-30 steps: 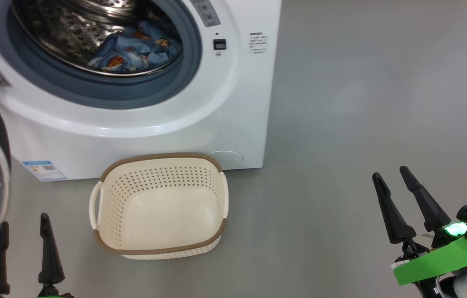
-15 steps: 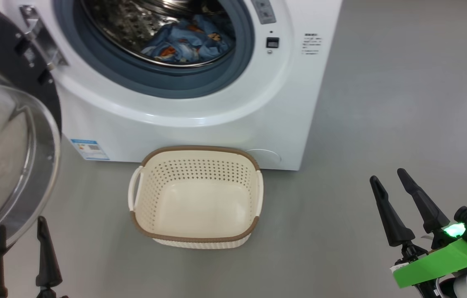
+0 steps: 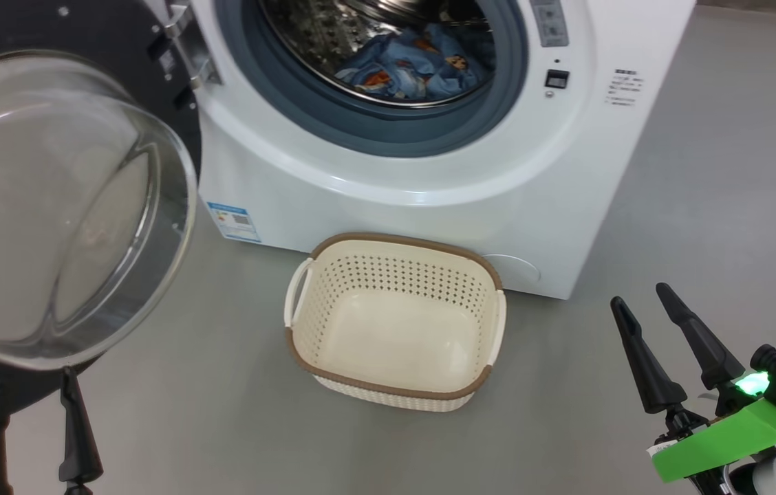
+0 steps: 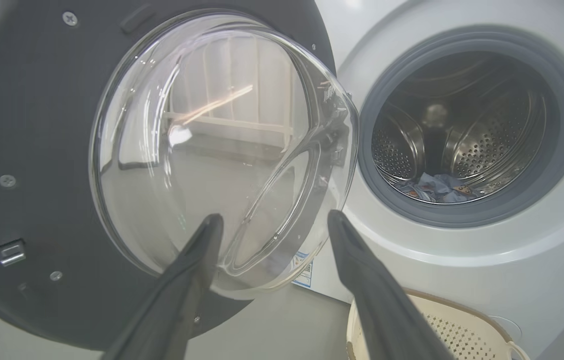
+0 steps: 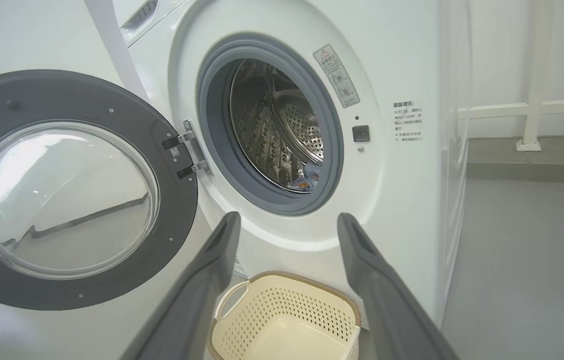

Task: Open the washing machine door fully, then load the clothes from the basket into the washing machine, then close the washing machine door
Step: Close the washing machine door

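Door (image 3: 95, 27) stands open leftward, porthole (image 3: 65, 206) bulging toward spread, empty left claw (image 3: 31, 382) and right claw (image 3: 639, 294).

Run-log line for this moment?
stage: loaded, closing pending | round black glass-centred door: open | blue printed clothes: in steel drum | cream perforated basket: empty | left hand: open | right hand: open

The basket (image 3: 388, 282) sits mid-frame on the floor (image 3: 704, 172) before the washing machine (image 3: 429, 199), the clothes (image 3: 415, 69) inside it at top, the washing machine door (image 3: 65, 206) at left.
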